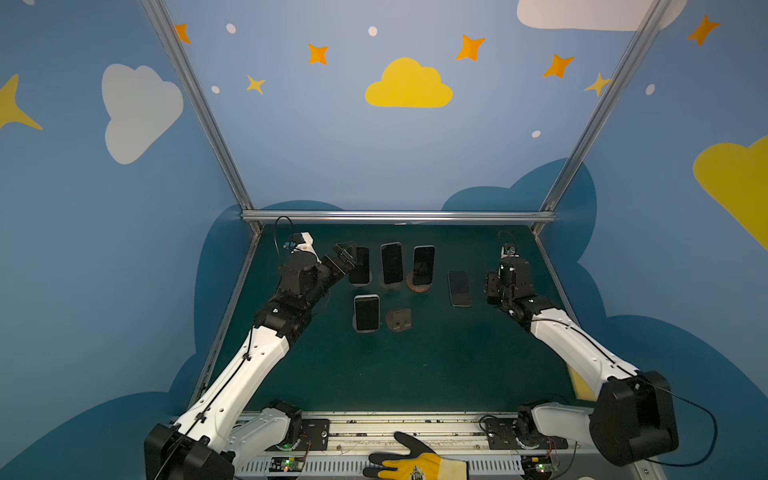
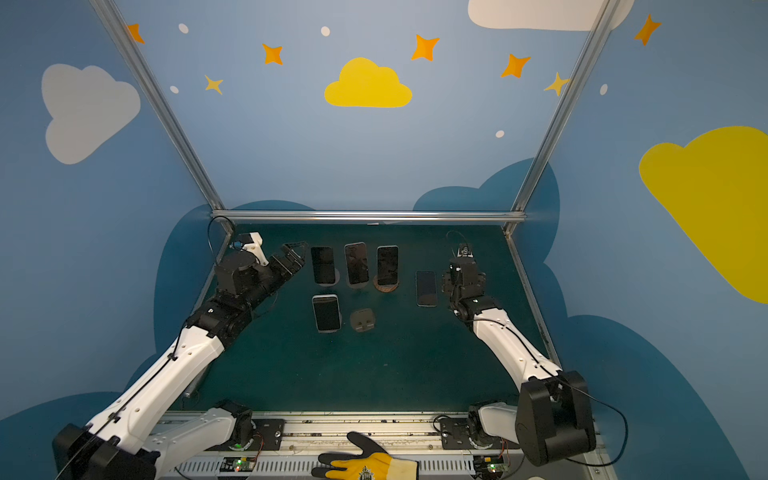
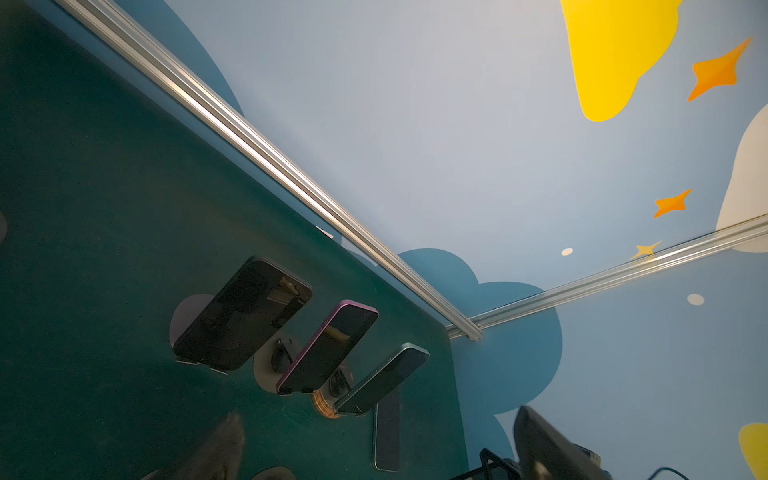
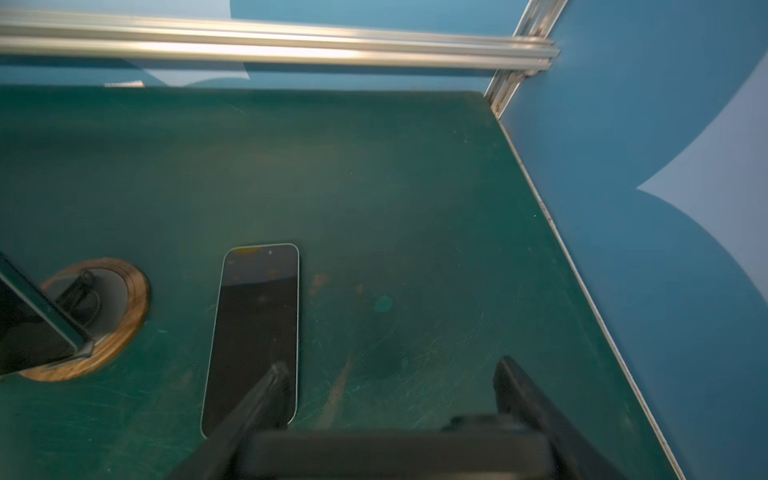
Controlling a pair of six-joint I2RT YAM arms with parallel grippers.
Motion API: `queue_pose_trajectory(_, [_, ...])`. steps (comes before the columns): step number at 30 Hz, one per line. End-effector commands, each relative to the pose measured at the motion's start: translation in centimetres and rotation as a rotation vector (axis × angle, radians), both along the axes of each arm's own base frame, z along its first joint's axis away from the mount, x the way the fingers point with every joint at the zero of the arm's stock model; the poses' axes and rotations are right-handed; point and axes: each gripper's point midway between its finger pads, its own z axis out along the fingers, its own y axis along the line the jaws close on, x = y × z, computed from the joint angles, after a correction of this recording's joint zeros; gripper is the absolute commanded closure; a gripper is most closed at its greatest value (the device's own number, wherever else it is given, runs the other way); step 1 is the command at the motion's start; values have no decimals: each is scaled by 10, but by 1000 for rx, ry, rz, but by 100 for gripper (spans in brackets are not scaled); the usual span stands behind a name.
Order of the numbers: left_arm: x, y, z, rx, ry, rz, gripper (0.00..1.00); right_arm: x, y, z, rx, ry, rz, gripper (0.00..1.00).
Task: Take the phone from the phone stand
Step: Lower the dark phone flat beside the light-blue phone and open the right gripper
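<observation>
Green tabletop [image 1: 415, 374] inside the blue, cloud-painted booth carries five phones. I have the left gripper [image 1: 345, 254] spread wide just beside the far-left phone [image 1: 360, 266], which leans back in its stand [image 3: 189, 316], so I judge that one is next. My right gripper [image 4: 392, 365] hangs released, holding nothing, just right of the flat phone [image 4: 253, 332] lying on the table. Four stands hold phones; the small grey stand [image 1: 400, 319] sits empty.

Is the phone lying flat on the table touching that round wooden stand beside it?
Apart. The right wrist view shows bare green table between the flat phone and the round wooden stand.
</observation>
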Motion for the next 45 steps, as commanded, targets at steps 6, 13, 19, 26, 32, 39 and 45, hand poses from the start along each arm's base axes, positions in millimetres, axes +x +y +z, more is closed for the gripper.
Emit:
queue_pose_trajectory(6, [-1, -2, 5, -11, -23, -13, 0, 26, 13, -1, 65, 46, 56, 40])
queue_pose_trajectory(13, [-3, -3, 5, -16, -18, -14, 0, 45, 18, -5, 126, 179, 76, 41])
queue_pose_trajectory(19, [-3, -3, 5, -14, -20, -14, 0, 55, 14, -15, 147, 208, 96, 39])
queue_pose_trajectory(26, [-2, -5, 3, -26, -7, -23, 0, 66, 11, -28, 204, 287, 161, 39])
queue_pose_trajectory(32, [0, -5, -3, -21, 11, -16, 0, 73, 7, -51, 180, 397, 146, 39])
queue_pose_trajectory(39, [2, -8, -6, -17, 14, -28, 0, 74, 5, -87, 232, 710, 67, 40])
queue_pose_trajectory(45, [4, -11, -9, -23, 24, -39, 0, 83, 4, -106, 226, 778, 52, 41])
